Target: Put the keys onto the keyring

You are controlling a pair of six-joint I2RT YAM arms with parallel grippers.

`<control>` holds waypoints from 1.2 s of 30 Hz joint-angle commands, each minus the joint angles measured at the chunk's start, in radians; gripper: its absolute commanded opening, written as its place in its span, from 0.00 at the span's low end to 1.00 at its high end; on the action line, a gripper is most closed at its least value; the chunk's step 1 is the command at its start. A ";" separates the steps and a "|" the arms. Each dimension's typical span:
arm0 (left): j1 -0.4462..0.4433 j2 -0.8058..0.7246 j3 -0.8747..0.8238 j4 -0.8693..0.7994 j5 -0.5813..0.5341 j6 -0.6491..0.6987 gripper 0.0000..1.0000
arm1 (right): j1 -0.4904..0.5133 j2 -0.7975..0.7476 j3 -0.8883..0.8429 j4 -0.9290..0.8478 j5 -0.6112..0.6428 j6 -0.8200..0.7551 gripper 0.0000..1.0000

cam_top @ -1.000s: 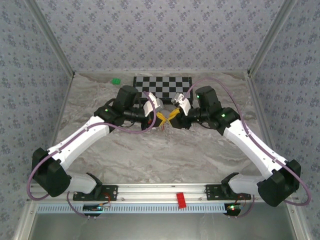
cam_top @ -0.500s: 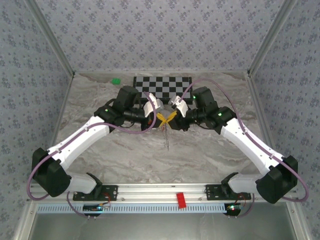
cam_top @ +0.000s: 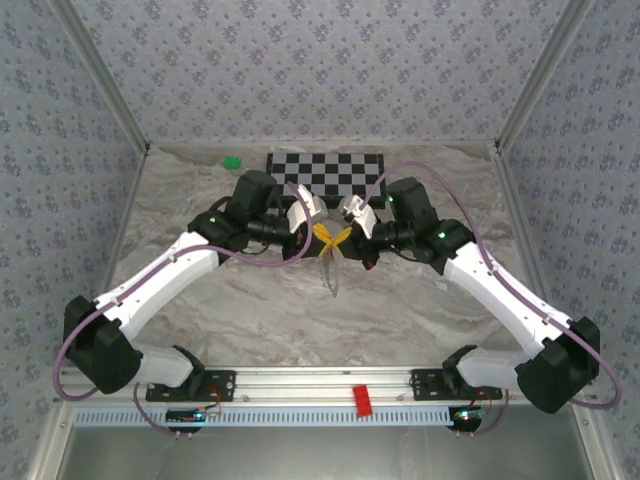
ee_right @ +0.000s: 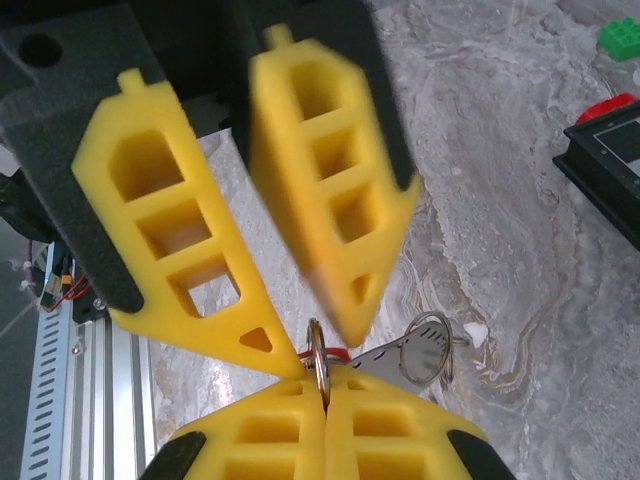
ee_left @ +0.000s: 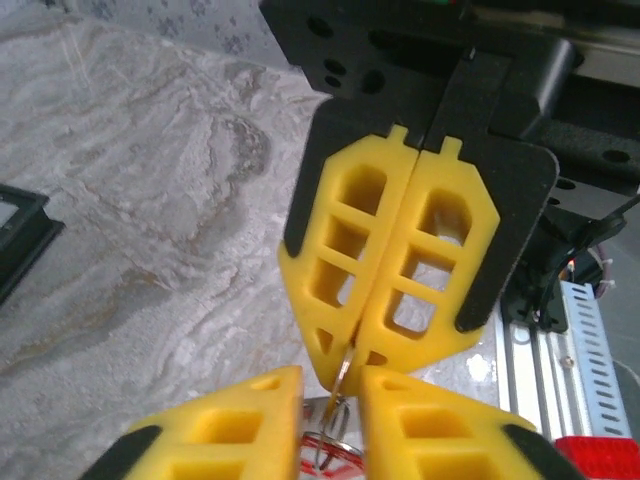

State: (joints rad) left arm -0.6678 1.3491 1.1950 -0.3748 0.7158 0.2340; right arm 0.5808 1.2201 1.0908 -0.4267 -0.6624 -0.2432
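Both grippers meet tip to tip above the middle of the table. My right gripper (ee_right: pixel 323 388) is shut on the edge of a thin metal keyring (ee_right: pixel 318 362). From the ring hang the keys: a flat silver key (ee_right: pixel 392 357) with a second small ring, and a red piece (ee_left: pixel 335 463) under it. My left gripper (ee_left: pixel 330 378) is open, its yellow fingers (ee_left: pixel 230 425) on either side of the ring with a gap. In the top view the left gripper (cam_top: pixel 324 238) and right gripper (cam_top: pixel 343 238) touch noses, with the bundle (cam_top: pixel 333 275) dangling below.
A chessboard (cam_top: pixel 325 170) lies at the back, close behind the grippers. A green block (cam_top: pixel 232 161) sits to its left. A red block (cam_top: pixel 362 400) rests on the front rail. Bare marble table surrounds the arms.
My left jaws have parted and let go. The right jaws have closed on the ring, and the right gripper has edged left. The bundle now hangs from the right gripper.
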 commanded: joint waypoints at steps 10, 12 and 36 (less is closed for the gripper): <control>0.049 -0.168 -0.159 0.386 0.059 -0.213 0.37 | -0.059 -0.141 -0.259 0.670 -0.091 0.280 0.00; 0.049 -0.161 -0.165 0.382 0.058 -0.213 0.37 | -0.068 -0.146 -0.275 0.732 -0.100 0.316 0.00; 0.016 -0.091 -0.154 0.415 0.096 -0.230 0.14 | -0.084 -0.152 -0.336 0.977 -0.134 0.480 0.00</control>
State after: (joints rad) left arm -0.6437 1.2530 1.0153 0.0494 0.7746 -0.0151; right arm 0.4988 1.0817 0.7532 0.4908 -0.7830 0.2192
